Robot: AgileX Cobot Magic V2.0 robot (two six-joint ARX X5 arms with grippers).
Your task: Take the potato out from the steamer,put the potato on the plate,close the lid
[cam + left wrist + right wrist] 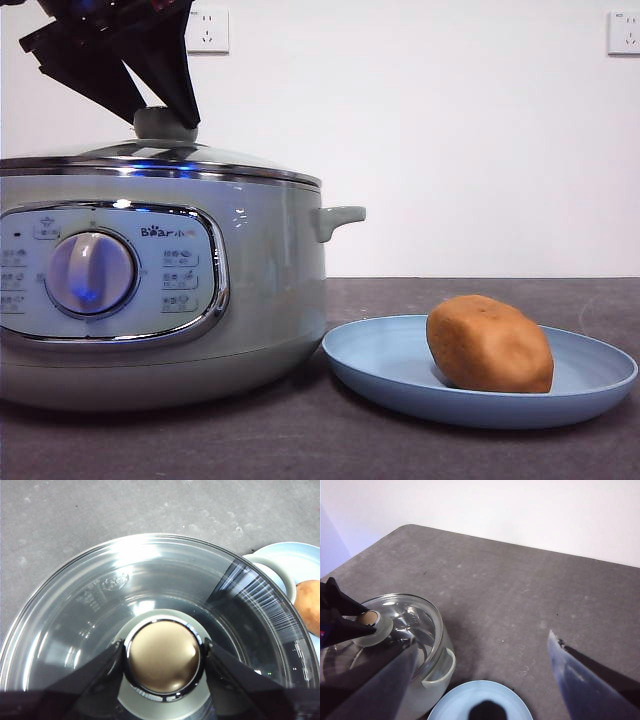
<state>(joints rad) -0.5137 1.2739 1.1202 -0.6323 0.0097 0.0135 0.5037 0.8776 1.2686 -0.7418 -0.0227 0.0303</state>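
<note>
While the potato [489,344] lies lengthwise on the plate [380,365], the lid [90,610] sits level.

The steamer [160,290] carried the brand "Bear" on its control panel [110,272], at about two o'clock from the dial [90,273]. The small button labels around it were too tiny to read.
</note>
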